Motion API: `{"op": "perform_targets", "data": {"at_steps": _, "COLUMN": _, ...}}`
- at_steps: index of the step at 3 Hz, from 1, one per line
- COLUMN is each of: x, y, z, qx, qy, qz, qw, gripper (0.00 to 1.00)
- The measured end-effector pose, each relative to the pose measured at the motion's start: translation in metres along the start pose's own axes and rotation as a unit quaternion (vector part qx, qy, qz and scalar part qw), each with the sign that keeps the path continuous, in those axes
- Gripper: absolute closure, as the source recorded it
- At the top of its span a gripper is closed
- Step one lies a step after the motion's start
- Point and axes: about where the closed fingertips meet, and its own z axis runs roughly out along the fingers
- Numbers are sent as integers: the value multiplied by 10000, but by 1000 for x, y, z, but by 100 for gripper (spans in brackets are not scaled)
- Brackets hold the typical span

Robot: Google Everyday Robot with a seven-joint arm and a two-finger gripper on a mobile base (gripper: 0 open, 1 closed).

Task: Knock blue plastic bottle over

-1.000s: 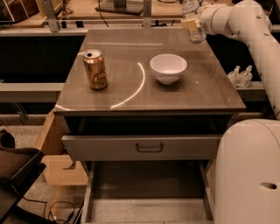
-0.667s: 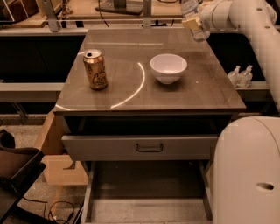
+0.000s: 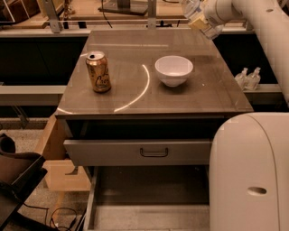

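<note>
The blue plastic bottle (image 3: 197,16) is a slim clear bottle with a pale label. It is held tilted in my gripper above the table near its far right corner, its top leaning left toward the upper edge of the view. My gripper (image 3: 208,17) is at the end of the white arm (image 3: 253,13) that comes in from the top right. It is shut on the bottle, at label height. The bottle's lower end is near the table's back right corner, clear of the surface.
A gold can (image 3: 99,71) stands upright at the left of the table. A white bowl (image 3: 174,69) sits in the middle right. Two tiny clear bottles (image 3: 247,78) stand on a ledge past the right edge. An open drawer (image 3: 144,151) lies below the front edge, and the robot's white body (image 3: 250,176) fills the lower right.
The gripper and the bottle have shifted slightly up and left together. The bottle now leans more than a second ago. The can and bowl have not moved.
</note>
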Motion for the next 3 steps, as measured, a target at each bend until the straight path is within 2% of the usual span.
{"op": "perform_targets", "data": {"at_steps": 1, "x": -4, "y": 9, "z": -6, "qx": -279, "qy": 384, "qz": -504, "qw": 9976, "gripper": 100}}
{"op": "perform_targets", "data": {"at_steps": 2, "x": -4, "y": 34, "z": -7, "qx": -863, "qy": 814, "qz": -879, "qw": 9890, "gripper": 100}}
{"op": "perform_targets", "data": {"at_steps": 3, "x": 1, "y": 57, "z": -6, "qx": -1356, "qy": 1076, "qz": -1020, "qw": 9796, "gripper": 100}}
